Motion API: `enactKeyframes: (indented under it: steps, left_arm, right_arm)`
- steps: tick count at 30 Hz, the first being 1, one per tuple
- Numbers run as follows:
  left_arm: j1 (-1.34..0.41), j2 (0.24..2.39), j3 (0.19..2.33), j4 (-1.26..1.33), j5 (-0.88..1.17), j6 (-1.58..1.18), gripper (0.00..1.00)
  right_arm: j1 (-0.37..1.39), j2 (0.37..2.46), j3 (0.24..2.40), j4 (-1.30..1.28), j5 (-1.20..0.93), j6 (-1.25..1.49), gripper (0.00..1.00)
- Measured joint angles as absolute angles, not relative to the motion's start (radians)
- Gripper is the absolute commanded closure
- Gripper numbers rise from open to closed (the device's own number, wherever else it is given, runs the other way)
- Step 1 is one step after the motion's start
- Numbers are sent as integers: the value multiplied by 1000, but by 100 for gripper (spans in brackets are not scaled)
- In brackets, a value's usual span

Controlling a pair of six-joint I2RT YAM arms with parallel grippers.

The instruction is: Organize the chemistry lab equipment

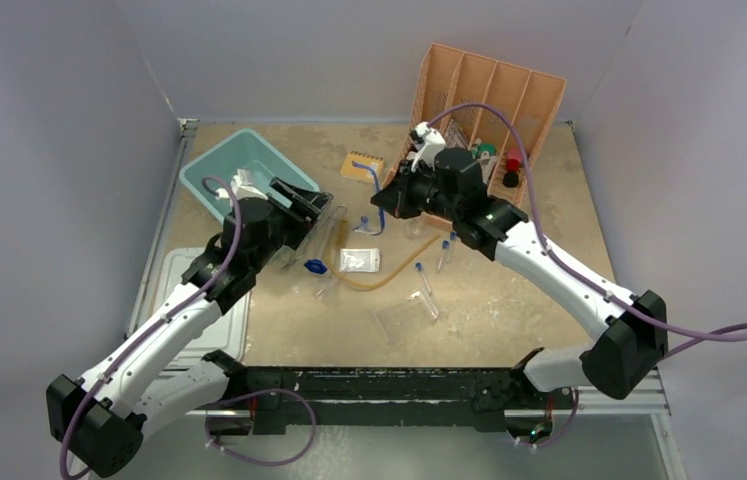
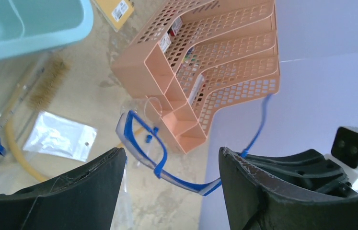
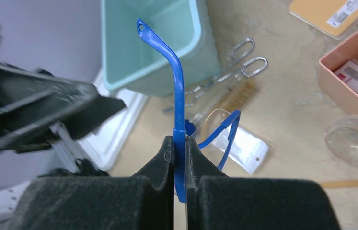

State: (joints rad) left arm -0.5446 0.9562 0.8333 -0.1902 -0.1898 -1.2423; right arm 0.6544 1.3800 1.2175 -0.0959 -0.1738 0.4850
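Top view, with both wrist views. The right gripper (image 3: pixel 180 142) has its jaws shut tight on one blue side arm of the goggles (image 3: pixel 177 72), which hang above the table at frame centre, just left of the peach divider (image 1: pixel 509 95). The left gripper (image 2: pixel 172 154), upper left of centre in the top view, has its jaws wide apart and grips nothing. In its own view the goggles' frame and lens sit in the gap between its two fingers (image 2: pixel 95 187), but whether either finger touches them cannot be told. Below the goggles lie one small white bag (image 1: pixel 360 260) and one length of amber tubing (image 1: pixel 389 275) that curves beneath the bag. Blue-capped test tubes (image 1: pixel 444 250) lie loose, right of and below the tubing; three or perhaps four, as their clear bodies blur into the tabletop. One pair of metal tongs (image 3: pixel 236 67) and one bristle brush (image 3: pixel 238 96) lie beside the teal bin (image 1: pixel 211 170) at upper left. One orange notepad (image 1: pixel 362 165) lies between bin and divider. The right arm blocks the divider's lower compartments from above.
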Motion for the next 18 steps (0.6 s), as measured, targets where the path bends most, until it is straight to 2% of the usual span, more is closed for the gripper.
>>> enactKeyframes:
  steps: [11,18]
  left_arm:
    - [-545,1002,823,-178,-64,-1597,29]
    - [-545,1049,823,-72,25,-1739,21]
  right_arm:
    - [654,1260,1180,134,-171,645,100]
    - [654,1230,1121,253,-228,644,100]
